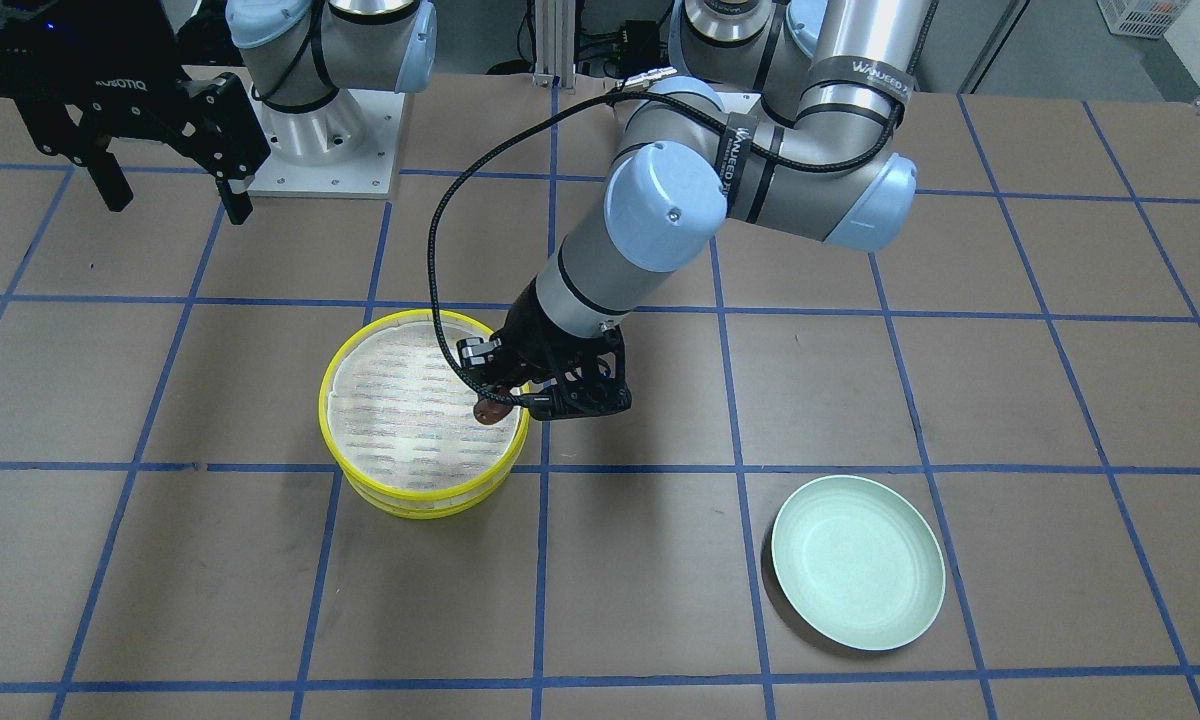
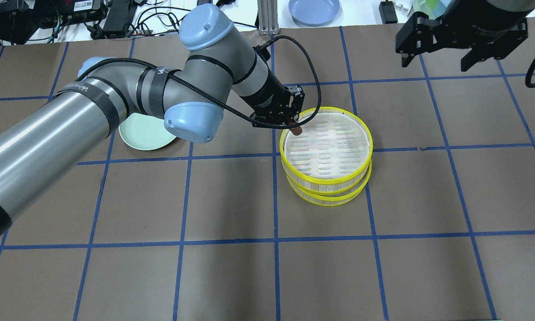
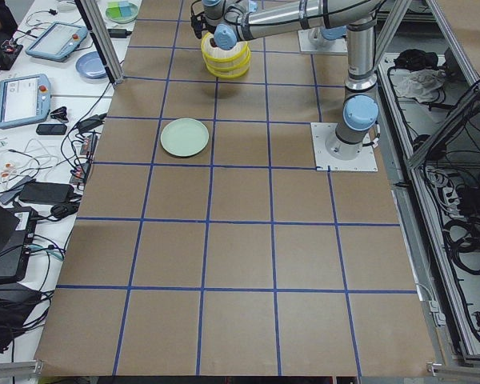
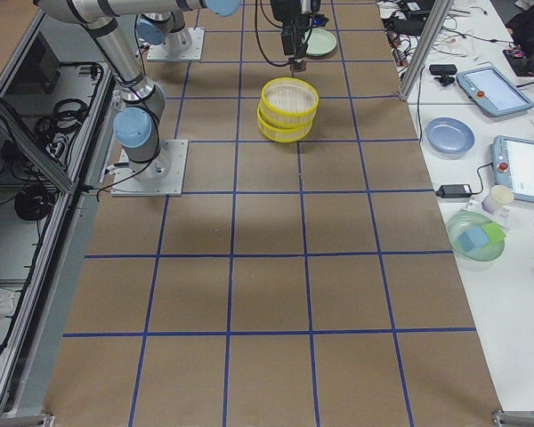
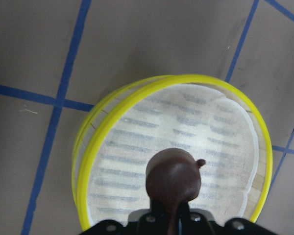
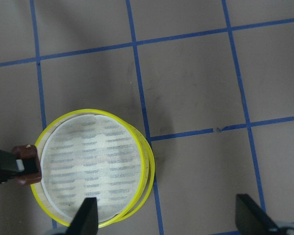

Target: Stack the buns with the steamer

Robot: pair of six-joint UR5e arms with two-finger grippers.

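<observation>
Overhead view, read left to right. Two arms appear, each with one gripper. The left arm enters from the left edge as a thick grey tube, bends at blue-capped joints in the upper left centre, and slopes down and to the right toward the frame's centre. One pale green plate lies on the table, partly hidden under this arm's elbow. The left gripper points down at the upper left edge of the steamer, its fingers pinched on one dark reddish-brown bun. In the left wrist view this bun hangs over the white slatted floor, close to the yellow rim at the bottom of the frame; whether it touches the floor cannot be told. The steamer consists of two yellow-rimmed tiers, stacked, the upper one slightly offset from the lower, right of centre. At the upper right, the right gripper hovers well apart from the steamer, its black fingers spread wide and holding nothing; the right wrist view looks straight down on the stacked tiers from above.
</observation>
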